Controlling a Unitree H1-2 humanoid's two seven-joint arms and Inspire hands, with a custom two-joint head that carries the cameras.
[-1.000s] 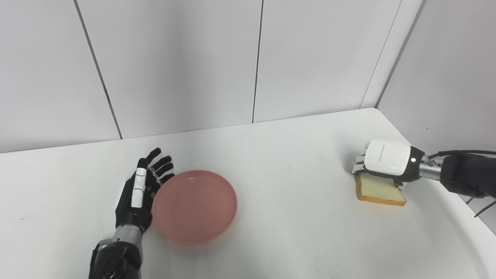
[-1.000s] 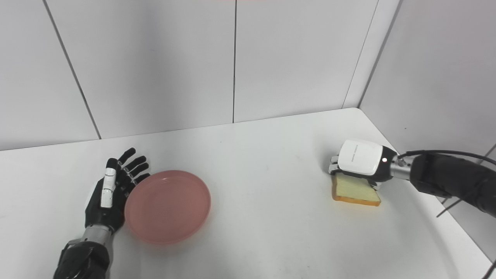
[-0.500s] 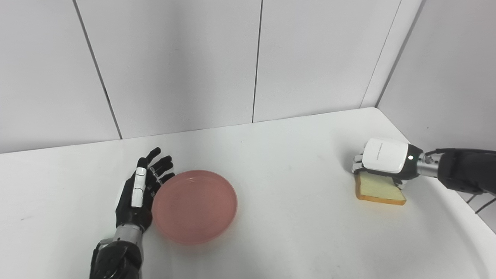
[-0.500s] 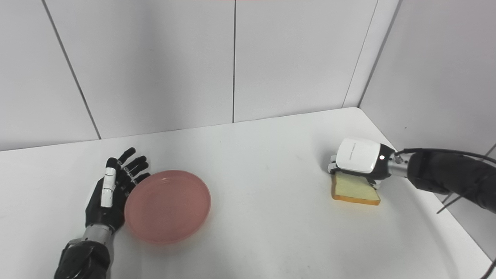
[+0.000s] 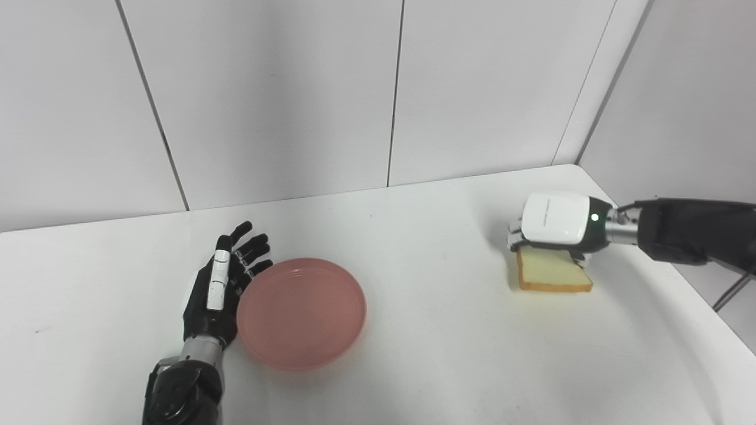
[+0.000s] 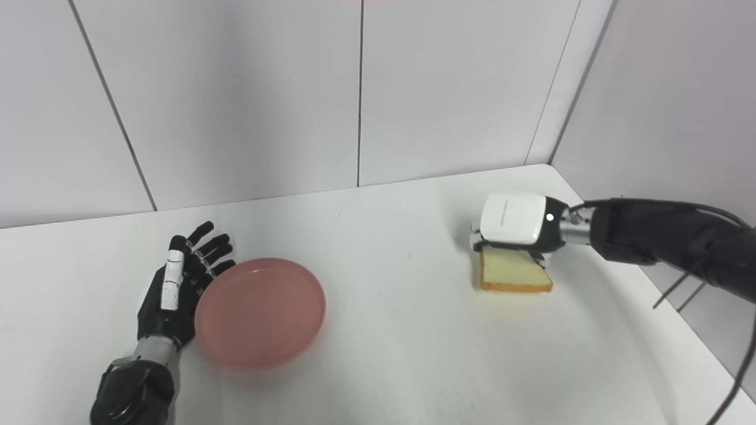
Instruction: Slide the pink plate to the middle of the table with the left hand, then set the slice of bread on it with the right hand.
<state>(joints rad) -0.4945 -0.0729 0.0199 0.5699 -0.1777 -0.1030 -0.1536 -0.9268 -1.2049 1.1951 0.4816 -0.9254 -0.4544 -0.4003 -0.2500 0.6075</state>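
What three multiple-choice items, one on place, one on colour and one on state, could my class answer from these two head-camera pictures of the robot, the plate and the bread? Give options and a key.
1. Where does the round pink plastic plate lie?
A. Beside the left hand, at its inner side
B. Under the bread
C. Against the back wall

2. What colour is the back shell of the right hand?
A. Black
B. White
C. Pink

3. What is the state of the left hand?
A. Closed on the plate's rim
B. Holding the bread
C. Open, fingers apart, holding nothing

Key:
1 A, the plate's left rim sits next to that hand on the white table.
2 B, its shell is white with a green light.
3 C, its fingers are spread beside the plate; the right hand has the square slice of pale bread with a brown crust.
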